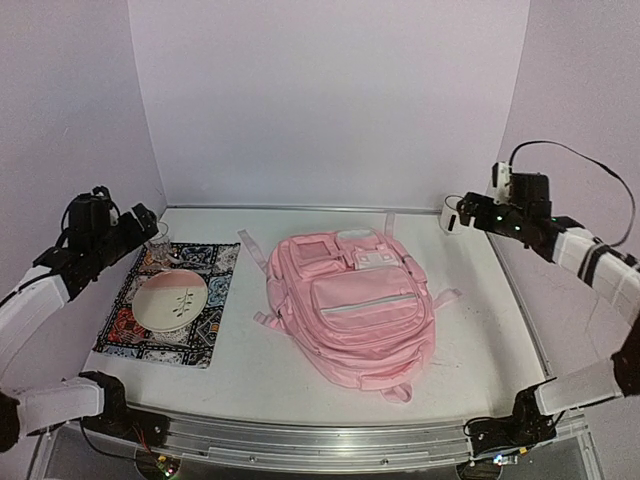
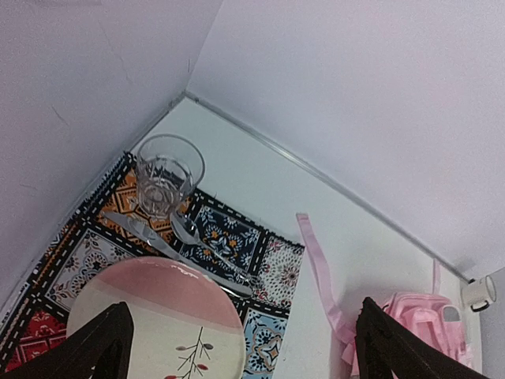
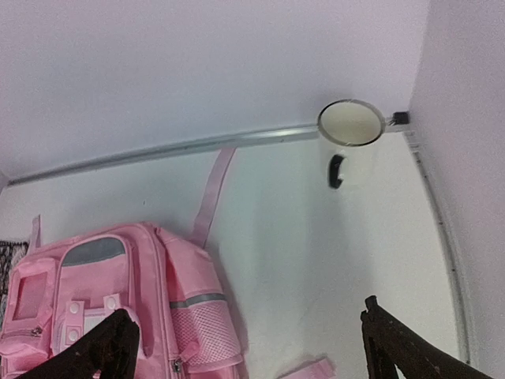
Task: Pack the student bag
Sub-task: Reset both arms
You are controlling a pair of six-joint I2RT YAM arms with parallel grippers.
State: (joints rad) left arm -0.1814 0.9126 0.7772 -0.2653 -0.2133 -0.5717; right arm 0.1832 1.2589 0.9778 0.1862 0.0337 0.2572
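Note:
The student bag [image 1: 350, 310] is a big pink backpack lying flat in the middle of the table, front pockets up and straps spread. My left gripper [image 1: 148, 224] hangs open above the far left, over a patterned placemat [image 1: 205, 330]. In the left wrist view the left gripper [image 2: 245, 335] has nothing between its wide-apart fingers, and the bag's top [image 2: 418, 316] shows at the right. My right gripper [image 1: 465, 213] is open at the far right. Below the right gripper [image 3: 246, 332] lie bare table and the bag's side pocket [image 3: 201, 328].
On the placemat sit a pink and cream plate [image 1: 172, 300], a clear glass [image 2: 167, 172] and cutlery [image 2: 193, 241]. A white mug [image 3: 349, 130] stands in the far right corner by the metal edge strip. Walls close in on three sides.

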